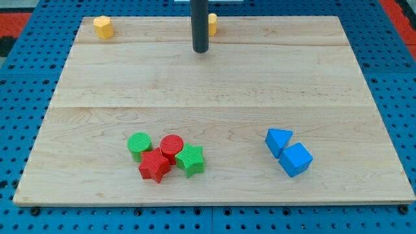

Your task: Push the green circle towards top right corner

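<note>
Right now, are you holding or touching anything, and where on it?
Nothing. My tip stands free near the view's top, far from the green circle.

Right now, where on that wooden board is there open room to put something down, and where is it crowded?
The widest bare stretch is the board's middle, between my tip at the view's top and the blocks below. Another gap lies between the green star and the blue triangle. It is crowded at lower left, where the green circle, red circle, red star and green star huddle.

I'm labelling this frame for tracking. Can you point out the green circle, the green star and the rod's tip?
green circle (139, 143), camera view, middle of its top face
green star (190, 158), camera view, centre of its top
my tip (200, 49), camera view, rod's very end
</note>
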